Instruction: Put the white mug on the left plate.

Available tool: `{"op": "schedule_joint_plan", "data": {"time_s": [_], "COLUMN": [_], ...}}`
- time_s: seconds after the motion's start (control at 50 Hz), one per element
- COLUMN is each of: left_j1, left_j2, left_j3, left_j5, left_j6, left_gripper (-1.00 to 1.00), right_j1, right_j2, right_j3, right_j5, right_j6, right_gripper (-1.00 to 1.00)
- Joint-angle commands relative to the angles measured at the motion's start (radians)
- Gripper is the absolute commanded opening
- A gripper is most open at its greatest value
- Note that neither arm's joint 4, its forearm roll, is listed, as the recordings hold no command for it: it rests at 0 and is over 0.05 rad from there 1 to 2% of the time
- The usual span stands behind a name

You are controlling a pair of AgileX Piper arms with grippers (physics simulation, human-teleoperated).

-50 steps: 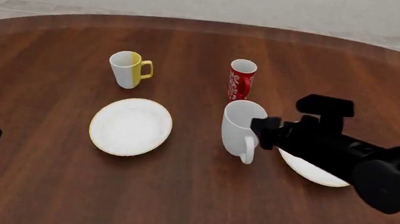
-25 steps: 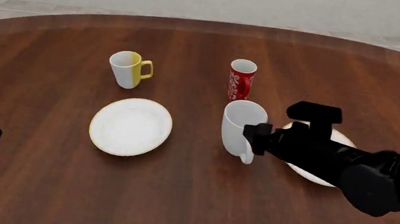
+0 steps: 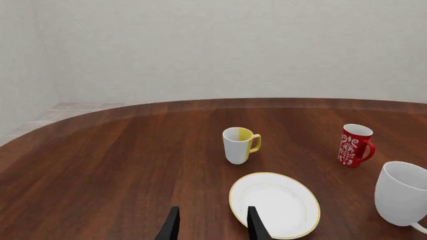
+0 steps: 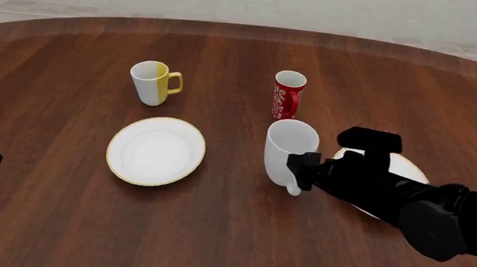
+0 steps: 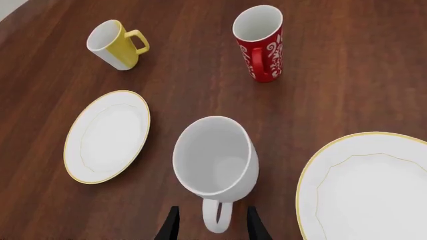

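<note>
Dark wood table (image 4: 228, 237) (round-edged) bears white mug (image 4: 288, 153), left plate (image 4: 156, 151).

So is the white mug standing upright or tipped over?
Upright: the white mug stands on the table, its open mouth up and its handle toward the right gripper.

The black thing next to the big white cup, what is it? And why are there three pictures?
It is a robot arm's right gripper, a claw with two fingers. Its fingers sit open on either side of the white mug's handle, holding nothing yet. One picture looks over the whole table; the other two come from small cameras on each arm's wrist. The left gripper waits open, away from the cups. Also there: the left plate, a right plate, a yellow-and-white mug and a red cup.
</note>
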Motion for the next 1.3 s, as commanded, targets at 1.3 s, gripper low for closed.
{"op": "schedule_joint_plan", "data": {"time_s": [1.3], "left_j1": [0.0], "left_j2": [0.0], "left_j3": [0.0], "left_j5": [0.0], "left_j6": [0.0], "left_gripper": [1.0], "right_j1": [0.032], "right_j2": [0.15], "right_j3": [-0.022], "right_j5": [-0.074], "right_j6": [0.035], "right_gripper": [1.0]}}
